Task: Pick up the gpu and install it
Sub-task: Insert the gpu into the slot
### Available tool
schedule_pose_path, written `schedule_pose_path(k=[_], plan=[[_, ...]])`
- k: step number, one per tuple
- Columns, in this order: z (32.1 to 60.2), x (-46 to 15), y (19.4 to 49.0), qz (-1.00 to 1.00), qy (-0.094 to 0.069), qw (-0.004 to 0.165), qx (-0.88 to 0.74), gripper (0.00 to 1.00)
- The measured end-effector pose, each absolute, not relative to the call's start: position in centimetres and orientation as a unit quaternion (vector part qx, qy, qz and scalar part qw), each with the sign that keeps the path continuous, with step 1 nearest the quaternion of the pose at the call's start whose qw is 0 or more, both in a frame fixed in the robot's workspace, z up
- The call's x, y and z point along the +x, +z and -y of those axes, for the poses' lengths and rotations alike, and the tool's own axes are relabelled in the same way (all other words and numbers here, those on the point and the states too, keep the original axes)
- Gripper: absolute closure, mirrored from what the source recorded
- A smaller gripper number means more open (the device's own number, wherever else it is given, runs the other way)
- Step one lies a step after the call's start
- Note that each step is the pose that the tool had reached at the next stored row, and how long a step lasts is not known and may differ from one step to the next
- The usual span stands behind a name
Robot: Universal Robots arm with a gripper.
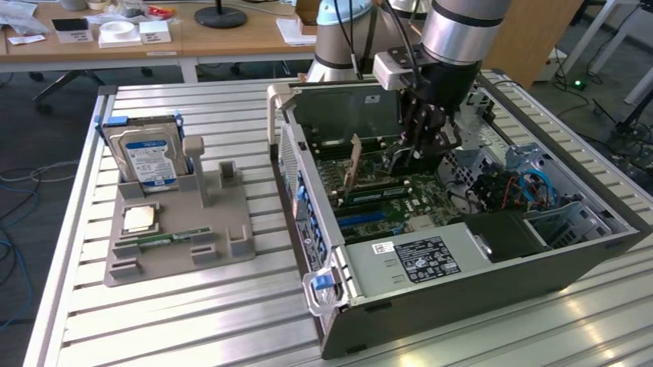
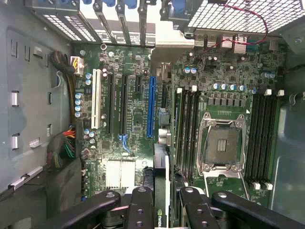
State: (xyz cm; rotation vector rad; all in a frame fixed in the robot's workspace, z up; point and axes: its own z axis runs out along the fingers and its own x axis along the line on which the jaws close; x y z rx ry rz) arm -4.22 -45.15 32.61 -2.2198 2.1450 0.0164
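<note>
The gripper (image 1: 417, 157) is seen lowered into the open computer case (image 1: 459, 306), which lies on its side on the slatted surface (image 1: 204, 321). In the wrist view the gripper (image 2: 164, 202) is closed narrowly on the gpu (image 2: 160, 188), which is held edge-on between the black fingers (image 2: 140, 210), a green logo showing on its edge. The card is held over the motherboard (image 2: 133, 67), its edge parallel to the long blue slot (image 2: 151, 107) and near that slot's end, between the slot and the RAM slots by the empty CPU socket (image 2: 223, 143). Whether the card touches the board cannot be told. On the exterior view's left, well apart from the case, a grey holder (image 1: 229, 237) is seen carrying an upright hard drive (image 1: 151, 157), a CPU (image 1: 140, 219) and a green RAM stick (image 1: 168, 238).
</note>
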Motion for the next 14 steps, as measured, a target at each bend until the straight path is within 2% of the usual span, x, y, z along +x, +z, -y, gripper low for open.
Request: schedule_pose_path(k=[14], plan=[[45.14, -4.20, 32.61, -0.695, 0.006, 0.026, -0.719, 0.74]])
